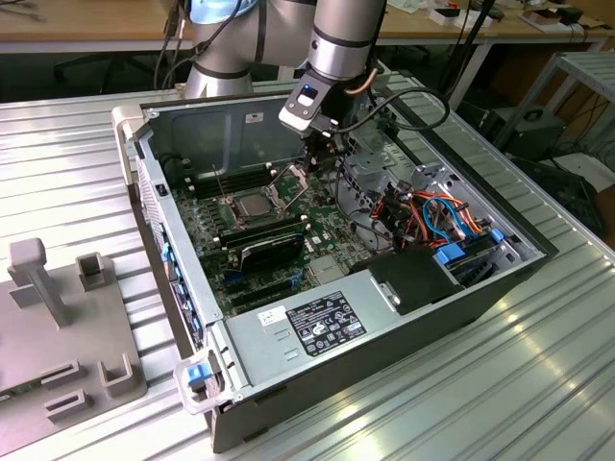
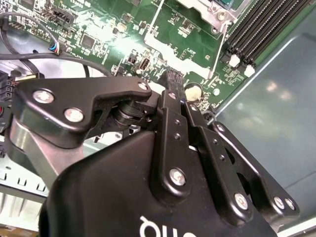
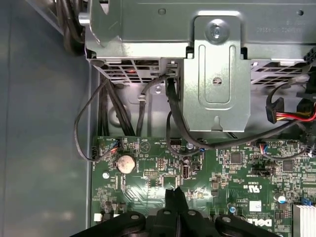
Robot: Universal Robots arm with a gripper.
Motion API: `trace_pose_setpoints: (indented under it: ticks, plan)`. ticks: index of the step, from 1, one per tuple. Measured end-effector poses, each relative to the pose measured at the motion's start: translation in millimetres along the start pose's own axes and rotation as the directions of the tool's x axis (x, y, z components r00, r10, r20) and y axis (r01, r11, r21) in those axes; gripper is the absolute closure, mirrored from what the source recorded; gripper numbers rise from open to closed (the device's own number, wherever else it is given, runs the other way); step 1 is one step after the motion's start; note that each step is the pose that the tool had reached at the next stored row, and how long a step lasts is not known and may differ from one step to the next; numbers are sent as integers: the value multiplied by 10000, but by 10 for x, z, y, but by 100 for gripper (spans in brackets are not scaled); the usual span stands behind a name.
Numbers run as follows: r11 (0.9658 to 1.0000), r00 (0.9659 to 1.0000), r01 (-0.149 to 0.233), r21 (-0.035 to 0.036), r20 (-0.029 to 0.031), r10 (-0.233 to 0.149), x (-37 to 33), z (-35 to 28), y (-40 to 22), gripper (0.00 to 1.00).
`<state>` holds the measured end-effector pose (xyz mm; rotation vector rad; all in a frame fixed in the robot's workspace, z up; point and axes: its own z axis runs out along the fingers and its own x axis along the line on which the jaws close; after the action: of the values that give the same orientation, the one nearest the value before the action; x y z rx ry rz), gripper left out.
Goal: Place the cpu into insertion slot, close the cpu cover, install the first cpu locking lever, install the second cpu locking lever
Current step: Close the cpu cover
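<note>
In the exterior view's upper centre, the gripper [image 1: 324,158], fingers pressed together, hangs above the motherboard [image 1: 202,223], toward the exterior view's right of the cpu [image 1: 252,205].

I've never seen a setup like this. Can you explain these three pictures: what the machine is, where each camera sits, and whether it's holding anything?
This is one robot arm reaching into an open computer case that lies on a ribbed metal table. The exterior view comes from a camera off the arm and takes in the whole scene. Both wrist views come from cameras riding on the arm, close to its hand, the black two-fingered part. Its fingers are together, with nothing between them, over the green circuit board. In the exterior view the cpu, a small silver square, sits on that board, a little apart from the hand. A grey fixture lies on the table at the exterior view's left.
</note>
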<state>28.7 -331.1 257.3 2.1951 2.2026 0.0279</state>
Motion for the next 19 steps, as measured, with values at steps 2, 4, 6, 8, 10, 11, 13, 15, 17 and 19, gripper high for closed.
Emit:
trace_pose_setpoints:
  ticks: [2,4,6,8,10,11,13,15,17,19]
  plan:
    - [10000,10000,0,0,0,0,0,39,0,89]
    - [10000,10000,0,0,1,0,1,75,-1,89]
    - [10000,10000,0,-1,0,0,1,103,-26,89]
    - [10000,10000,-1,0,0,1,2,125,-84,89]
    - [10000,10000,-1,2,2,1,1,132,-102,89]
    - [10000,10000,0,2,4,0,1,132,-101,89]
    - [10000,10000,0,1,1,0,2,133,-102,89]
    - [10000,10000,0,1,1,0,2,140,-102,89]
    - [10000,10000,0,2,1,0,2,141,-102,89]
    - [10000,10000,0,1,0,0,2,142,-102,89]
